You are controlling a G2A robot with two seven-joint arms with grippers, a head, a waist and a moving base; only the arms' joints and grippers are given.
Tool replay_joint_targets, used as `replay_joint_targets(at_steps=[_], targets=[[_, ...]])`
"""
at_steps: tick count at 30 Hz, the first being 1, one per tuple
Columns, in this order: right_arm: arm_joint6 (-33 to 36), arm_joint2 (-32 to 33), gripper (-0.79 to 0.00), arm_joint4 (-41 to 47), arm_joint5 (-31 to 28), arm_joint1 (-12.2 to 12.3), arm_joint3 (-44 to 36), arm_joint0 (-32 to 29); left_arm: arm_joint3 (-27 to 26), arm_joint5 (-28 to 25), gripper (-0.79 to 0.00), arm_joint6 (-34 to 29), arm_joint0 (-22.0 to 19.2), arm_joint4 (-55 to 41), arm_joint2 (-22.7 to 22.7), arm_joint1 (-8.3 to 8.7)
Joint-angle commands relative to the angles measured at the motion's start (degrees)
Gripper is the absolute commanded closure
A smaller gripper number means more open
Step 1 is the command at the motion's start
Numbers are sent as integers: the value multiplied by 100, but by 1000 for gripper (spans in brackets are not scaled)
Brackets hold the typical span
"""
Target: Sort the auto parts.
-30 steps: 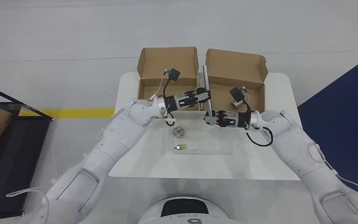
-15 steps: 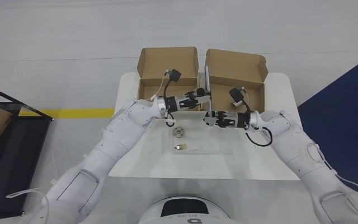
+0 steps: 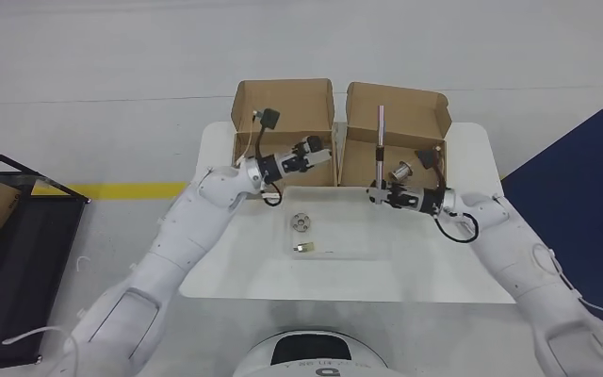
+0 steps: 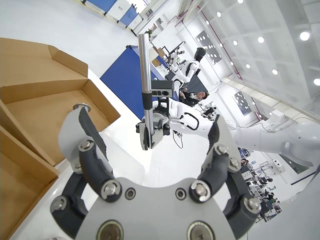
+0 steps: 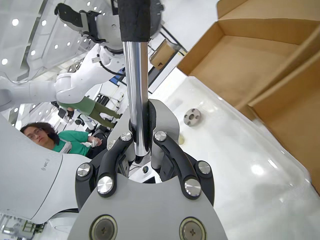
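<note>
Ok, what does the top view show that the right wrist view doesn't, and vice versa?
Top view adds the layout: left box and right box side by side, the small part on the table nearer the robot, and the open left gripper by the left box. Right wrist view adds the grip up close: right gripper shut on the chrome rod near its bare end, a black sleeve around the middle. Shared: the rod, the round flange, the table, box cardboard.

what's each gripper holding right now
left gripper: open, holding nothing
right gripper: closed on the metal rod
</note>
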Motion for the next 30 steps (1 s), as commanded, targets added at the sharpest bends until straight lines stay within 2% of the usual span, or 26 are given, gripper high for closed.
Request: replay_joint_targets(at_steps=[1, 7, 10, 15, 23, 30], targets=[[25, 95, 0, -25, 25, 37, 332, 48, -22, -41, -785, -20, 72, -52, -162, 55], [-10, 345, 0, -162, 29, 125, 1234, 166, -188, -71, -785, -79, 267, -146, -489, 174], [-244, 442, 0, -624, 369, 162, 1674, 320, -247, -46, -785, -102, 319, -161, -536, 196], [-515, 447, 0, -1027, 598, 156, 1937, 397, -247, -46, -785, -102, 319, -161, -536, 196], [-272, 217, 0, -1243, 872, 56, 2044, 523, -247, -46, -785, -102, 319, -161, -536, 196], [-132, 17, 0, -1105, 1078, -98, 2487, 688, -247, -46, -785, -102, 319, -161, -536, 196]])
